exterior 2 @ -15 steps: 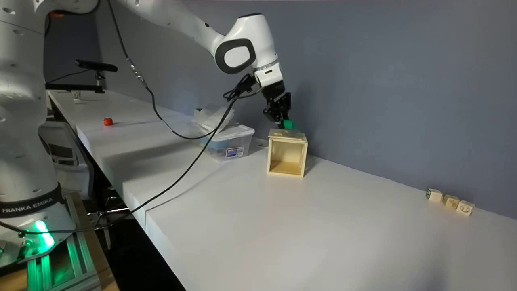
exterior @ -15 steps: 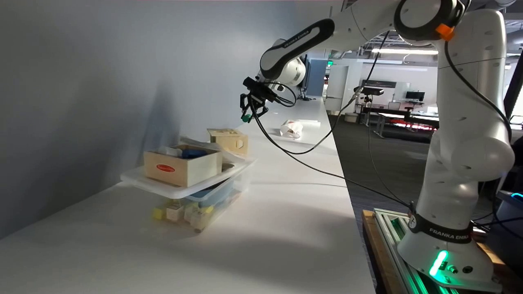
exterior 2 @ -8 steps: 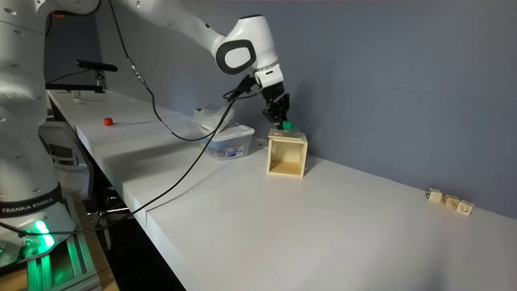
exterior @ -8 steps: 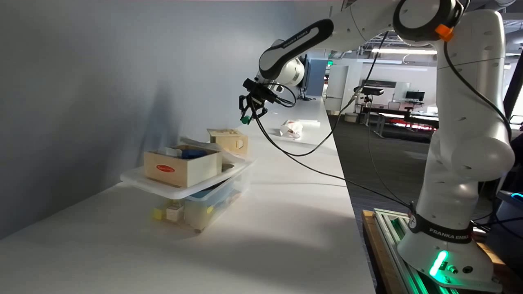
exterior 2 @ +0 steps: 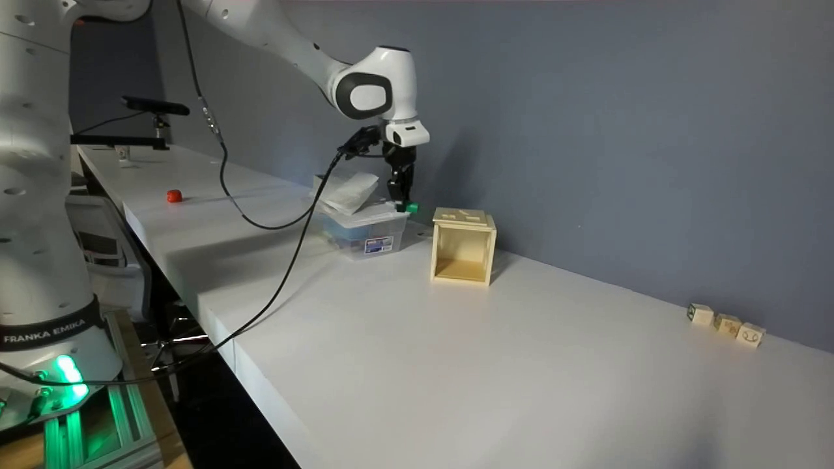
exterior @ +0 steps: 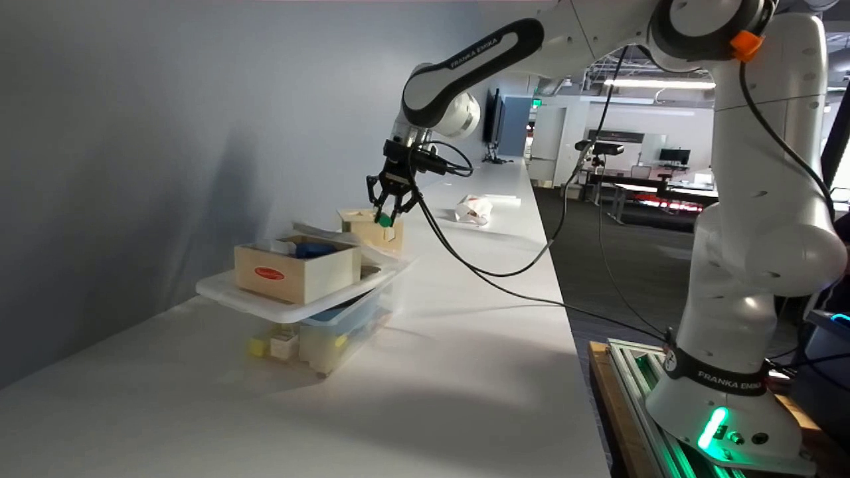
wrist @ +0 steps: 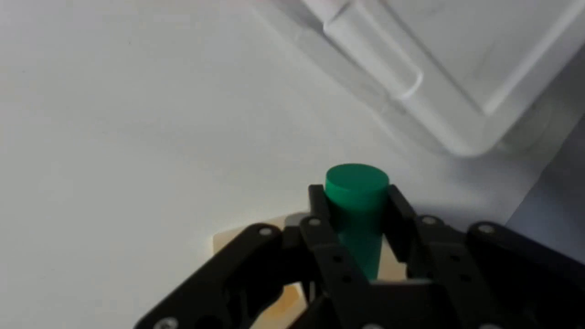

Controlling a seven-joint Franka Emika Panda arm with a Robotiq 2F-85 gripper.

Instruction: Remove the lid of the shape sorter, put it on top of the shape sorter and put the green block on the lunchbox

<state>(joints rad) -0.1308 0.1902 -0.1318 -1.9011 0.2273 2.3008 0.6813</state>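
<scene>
My gripper (exterior 2: 402,207) is shut on the green block (wrist: 356,180), a cylinder whose end sticks out past the fingertips. The block also shows in both exterior views (exterior: 384,220) (exterior 2: 412,208). The shape sorter (exterior 2: 461,281), a pale wooden box with its front side open, stands by the wall; a flat lid (exterior 2: 456,213) with cut-outs lies on its top. The lunchbox (exterior 2: 394,228) is a clear box with a white lid, beside the sorter; its lid corner (wrist: 457,123) is at the upper right in the wrist view. My gripper is raised between sorter and lunchbox, apart from both.
A wooden box with a red mark (exterior: 269,273) and white sheets (exterior 2: 352,192) lie on the lunchbox lid. The wall (exterior 2: 586,163) is close behind. Three small wooden blocks (exterior 2: 728,324) lie by the wall. A red object (exterior 2: 174,196) is farther off. The arm's cable (exterior: 491,271) hangs over the table.
My gripper, with the green block held, has moved from above the shape sorter toward the lunchbox and a little lower, almost all in the last half second. The sorter and lid have not moved.
</scene>
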